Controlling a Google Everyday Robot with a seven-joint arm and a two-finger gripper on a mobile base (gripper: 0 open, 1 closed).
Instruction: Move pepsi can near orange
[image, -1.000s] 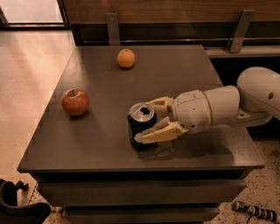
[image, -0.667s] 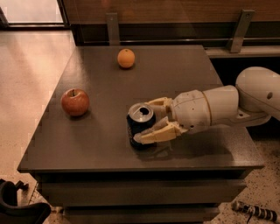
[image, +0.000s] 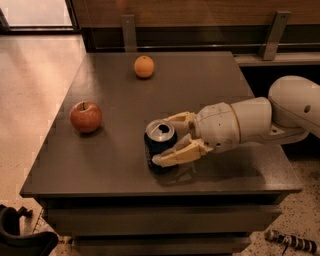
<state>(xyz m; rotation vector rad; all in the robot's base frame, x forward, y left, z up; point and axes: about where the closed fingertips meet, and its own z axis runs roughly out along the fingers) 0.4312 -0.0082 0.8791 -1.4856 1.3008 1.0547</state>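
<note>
The dark blue pepsi can (image: 159, 134) stands upright on the dark table (image: 210, 80), near the front middle. My gripper (image: 162, 141) reaches in from the right, with one cream finger (image: 175, 119) behind the can and the other in front of it, closed against its sides. The can still rests on the table. The orange (image: 144, 66) sits at the far side of the table, well behind the can and slightly left of it.
A red apple (image: 85, 116) with a stem sits on the left part of the table. My white arm (image: 270, 117) stretches over the table's right edge. A wall with metal brackets runs behind the table. The floor lies to the left.
</note>
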